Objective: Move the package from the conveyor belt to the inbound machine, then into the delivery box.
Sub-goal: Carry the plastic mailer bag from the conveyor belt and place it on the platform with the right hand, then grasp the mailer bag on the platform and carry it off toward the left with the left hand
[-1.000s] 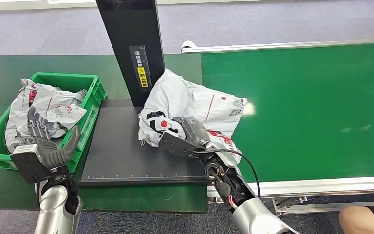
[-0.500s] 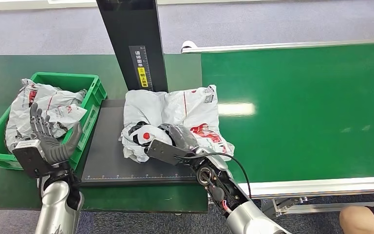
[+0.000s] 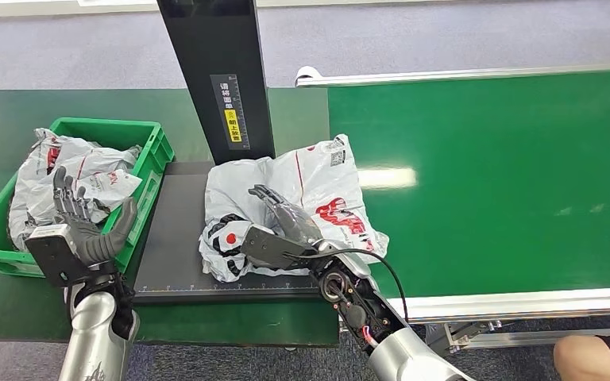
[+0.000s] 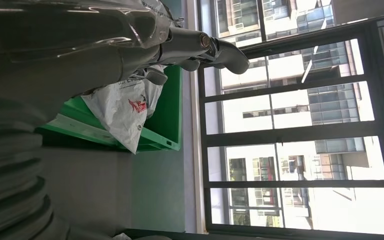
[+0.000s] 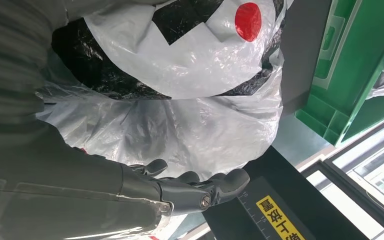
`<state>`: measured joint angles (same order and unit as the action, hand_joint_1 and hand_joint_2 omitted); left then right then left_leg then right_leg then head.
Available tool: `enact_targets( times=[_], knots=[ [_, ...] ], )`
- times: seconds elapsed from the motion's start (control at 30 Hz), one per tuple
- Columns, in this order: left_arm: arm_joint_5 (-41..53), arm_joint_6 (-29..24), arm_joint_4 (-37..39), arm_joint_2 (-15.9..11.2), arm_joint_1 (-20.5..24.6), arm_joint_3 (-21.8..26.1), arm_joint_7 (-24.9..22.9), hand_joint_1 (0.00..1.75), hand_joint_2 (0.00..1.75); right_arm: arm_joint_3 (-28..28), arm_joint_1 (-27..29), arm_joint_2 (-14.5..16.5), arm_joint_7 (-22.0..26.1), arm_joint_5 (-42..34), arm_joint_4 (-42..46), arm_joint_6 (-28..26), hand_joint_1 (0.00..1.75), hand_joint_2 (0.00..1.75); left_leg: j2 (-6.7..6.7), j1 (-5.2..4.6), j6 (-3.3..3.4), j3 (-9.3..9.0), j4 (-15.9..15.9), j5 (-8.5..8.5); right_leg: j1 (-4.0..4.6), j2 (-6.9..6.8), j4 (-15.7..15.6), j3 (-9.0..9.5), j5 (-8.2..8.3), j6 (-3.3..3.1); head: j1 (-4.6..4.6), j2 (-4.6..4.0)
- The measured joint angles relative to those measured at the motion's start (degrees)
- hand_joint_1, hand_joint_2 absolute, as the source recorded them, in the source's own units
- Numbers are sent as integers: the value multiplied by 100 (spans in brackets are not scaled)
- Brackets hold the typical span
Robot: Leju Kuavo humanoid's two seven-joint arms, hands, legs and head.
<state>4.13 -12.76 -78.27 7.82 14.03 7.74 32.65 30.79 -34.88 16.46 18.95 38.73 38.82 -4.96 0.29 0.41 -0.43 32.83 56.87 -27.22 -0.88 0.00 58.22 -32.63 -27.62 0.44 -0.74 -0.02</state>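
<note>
**Package resting on the inbound machine, my right hand spreading above it**

A grey carpeted floor is lying beyond a dark green worktop (image 3: 16, 119), and the bright green conveyor belt (image 3: 508, 175) is stretching away on my right. The inbound machine (image 3: 176, 238), a flat black plate with a tall black post (image 3: 218, 71) rising at its back, is sitting between the belt and the green delivery box (image 3: 149, 159).

The package (image 3: 318, 186) is lying on the plate's belt-side part, with its far corner overhanging the belt's edge. My right hand (image 3: 282, 226) is resting over the package's near side, fingers apart and stretched out across the plastic, clamping nothing. In the right wrist view those fingers (image 5: 200, 187) are reaching just past the bag's rumpled edge toward the post's yellow label.

The package is a crumpled white-grey plastic mailer with red lettering, black patches and a red dot near my palm.

My left hand (image 3: 79, 226) is hovering upright at the near wall of the delivery box, fingers spread and holding nothing; other white mailers (image 3: 87, 171) are already lying inside the box.

Compared with half a second ago, my right fingers are opening out and lifting where they were folded down on the bag, and the package's far corner is standing a little higher and flatter. My left hand is hanging much where it was.
</note>
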Motion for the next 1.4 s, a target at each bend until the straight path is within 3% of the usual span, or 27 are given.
enact_targets(
  times=[0.43, 0.63, 0.8, 0.87, 0.97, 1.17, 1.4],
  knots=[
    [98, 96, 2, 8, 4, -8, -10, 0, 175, -51, 15, -16, 126, -394, 64, -1, 0, 175, 0, 0, 0, 0, 1, 0, 0, 0, 0, -1, 0, 0, 0, -1],
    [618, 499, -22, 6, -83, -292, -118, 0, 175, -456, 304, -260, 415, -1281, 1115, -26, 0, 175, -4, -2, 1, 1, 3, 0, -2, -1, -2, -1, 0, 0, 0, 1],
    [1769, 1089, -203, -60, -247, -927, -491, 0, 175, -1010, 812, -638, 397, -1885, 2567, -133, 0, 175, -5, -3, 4, 2, 7, -4, -4, -1, -12, -10, 0, 2, 1, 0],
    [2709, 1340, -67, -129, -171, -1405, -803, 0, 175, -1317, 1189, -790, 398, -2181, 3057, -159, 0, 175, -27, -3, 8, -1, 8, -8, -5, -24, -17, -1, -7, 10, 2, 0],
    [3589, 1163, 726, -185, 86, -2368, -970, 0, 175, -1947, 1912, -954, 507, -2325, 3582, -3, 0, 175, -56, -3, 12, 1, 8, -12, -5, -53, -18, 25, -12, 19, -2, -1],
    [3881, 914, 1997, -210, 490, -3287, -1001, 0, 175, -2504, 2591, -1005, 551, -2216, 3791, -27, 0, 175, -9, -2, 13, -3, 8, -17, -4, -5, -18, 10, -4, 14, 2, 0],
    [4078, 830, 2933, -74, 897, -3711, -1175, 0, 175, -2678, 2834, -1012, 506, -2217, 3957, -60, 0, 175, -12, -3, 14, -3, 8, -16, -4, -6, -17, 16, -4, 15, 1, -1]
  ],
)
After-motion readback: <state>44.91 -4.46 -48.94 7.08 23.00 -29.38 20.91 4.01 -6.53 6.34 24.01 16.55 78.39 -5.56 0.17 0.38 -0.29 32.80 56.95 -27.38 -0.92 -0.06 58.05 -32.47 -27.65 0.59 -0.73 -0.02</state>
